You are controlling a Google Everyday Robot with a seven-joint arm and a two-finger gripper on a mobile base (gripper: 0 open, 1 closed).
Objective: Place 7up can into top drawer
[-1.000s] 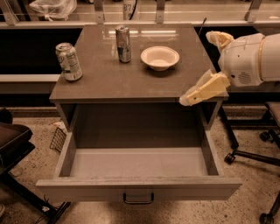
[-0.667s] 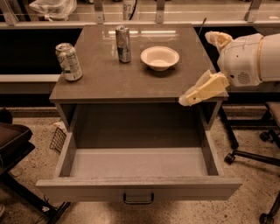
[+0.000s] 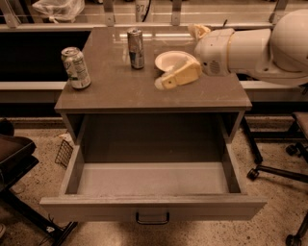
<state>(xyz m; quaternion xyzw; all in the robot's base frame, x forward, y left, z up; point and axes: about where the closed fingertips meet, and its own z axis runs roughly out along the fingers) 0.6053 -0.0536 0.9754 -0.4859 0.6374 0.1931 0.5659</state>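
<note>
The 7up can [image 3: 76, 68], pale whitish-green with a silver top, stands upright near the left edge of the cabinet top [image 3: 115, 91]. The top drawer [image 3: 96, 209] is pulled wide open below it and is empty inside, with its dark handle [image 3: 152, 218] at the centre of the front panel. My gripper [image 3: 163, 81], cream-coloured on a white arm [image 3: 250, 45], hovers over the right half of the cabinet top. It points left, well to the right of the 7up can and apart from it, and holds nothing.
A taller slim dark can [image 3: 136, 48] stands at the back centre of the top. A white bowl [image 3: 166, 58] sits right of it, partly covered by the gripper. Office chairs stand at the left [image 3: 12, 153] and right [image 3: 276, 170]. A plastic bag [image 3: 57, 7] lies on the back counter.
The arm has swung left, from beside the cabinet's right edge to over the cabinet top in front of the bowl. The cans, bowl and drawer have not moved.
</note>
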